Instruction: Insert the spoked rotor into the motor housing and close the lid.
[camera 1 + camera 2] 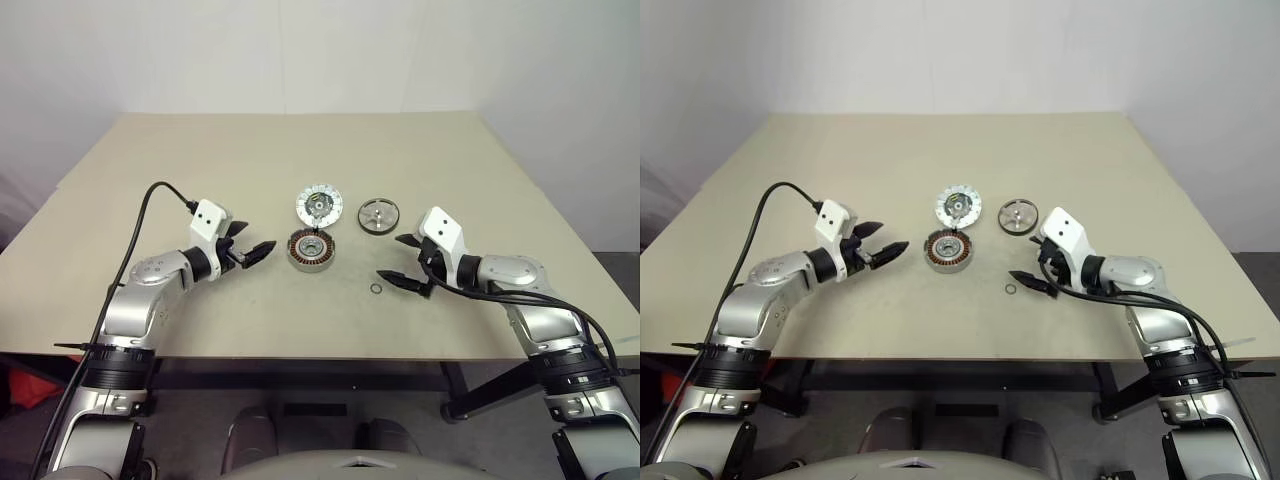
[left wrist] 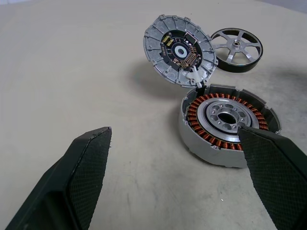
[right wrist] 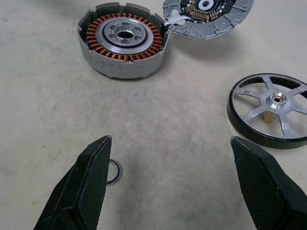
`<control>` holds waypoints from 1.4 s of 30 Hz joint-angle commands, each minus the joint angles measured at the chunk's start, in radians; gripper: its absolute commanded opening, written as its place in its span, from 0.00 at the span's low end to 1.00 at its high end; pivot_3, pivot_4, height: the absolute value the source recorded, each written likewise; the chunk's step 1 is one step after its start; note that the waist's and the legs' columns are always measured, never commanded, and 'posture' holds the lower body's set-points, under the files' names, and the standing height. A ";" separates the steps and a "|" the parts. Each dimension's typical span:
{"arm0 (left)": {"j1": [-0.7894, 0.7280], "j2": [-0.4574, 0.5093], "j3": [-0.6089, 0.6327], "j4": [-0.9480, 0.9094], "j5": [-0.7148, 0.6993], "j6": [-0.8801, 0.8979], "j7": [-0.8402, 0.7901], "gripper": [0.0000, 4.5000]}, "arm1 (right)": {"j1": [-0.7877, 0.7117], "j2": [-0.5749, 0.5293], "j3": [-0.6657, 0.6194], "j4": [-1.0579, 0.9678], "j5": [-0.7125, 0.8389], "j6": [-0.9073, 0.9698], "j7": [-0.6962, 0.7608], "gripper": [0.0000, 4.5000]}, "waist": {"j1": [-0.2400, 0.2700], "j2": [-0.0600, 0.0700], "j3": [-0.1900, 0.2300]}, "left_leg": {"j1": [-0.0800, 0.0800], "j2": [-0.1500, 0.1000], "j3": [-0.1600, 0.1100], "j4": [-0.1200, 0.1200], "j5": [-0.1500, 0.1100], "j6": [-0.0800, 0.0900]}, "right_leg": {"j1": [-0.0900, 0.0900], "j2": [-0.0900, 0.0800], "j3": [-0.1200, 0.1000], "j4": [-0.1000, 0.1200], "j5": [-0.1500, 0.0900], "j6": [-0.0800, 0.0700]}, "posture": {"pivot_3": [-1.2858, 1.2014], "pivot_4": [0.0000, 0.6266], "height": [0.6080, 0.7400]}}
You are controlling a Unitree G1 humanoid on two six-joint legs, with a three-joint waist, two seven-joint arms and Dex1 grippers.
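Rotor (image 1: 378, 215) flat on table (image 1: 150, 170), just right of lid (image 1: 319, 204); housing (image 1: 311, 250) in front of lid. Left gripper (image 1: 250, 245), right gripper (image 1: 405, 262) both spread wide, empty. Risk: loose washer (image 1: 375, 289) near right fingers, easily knocked; thin rotor could slip, tilt on pickup.

Bright, even light (soft shadows), sharp throughout.
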 commanded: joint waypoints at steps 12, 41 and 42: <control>-0.029 -0.001 -0.001 -0.008 0.001 -0.020 -0.007 0.99 | 0.030 -0.004 -0.002 -0.060 0.011 -0.016 -0.003 1.00 | 0.000 0.000 0.000 | 0.000 0.000 0.000 0.000 0.000 0.000 | 0.000 0.000 0.000 0.000 0.000 0.000 | 0.52 0.00 1.00; -0.026 0.020 0.002 -0.013 0.006 -0.013 -0.009 1.00 | 0.133 0.065 0.054 -0.043 -0.001 0.026 -0.060 0.96 | 0.000 0.000 0.000 | 0.001 0.000 0.000 0.000 0.000 0.000 | 0.001 0.000 0.000 0.000 -0.003 0.005 | 0.52 0.00 1.00; -0.027 0.020 0.002 -0.012 0.006 -0.014 -0.009 1.00 | 0.133 0.066 0.054 -0.044 0.000 0.030 -0.060 0.91 | 0.000 0.000 0.000 | 0.001 0.000 0.000 0.000 0.000 0.000 | 0.001 0.000 0.000 0.000 -0.003 0.005 | 0.52 0.00 1.00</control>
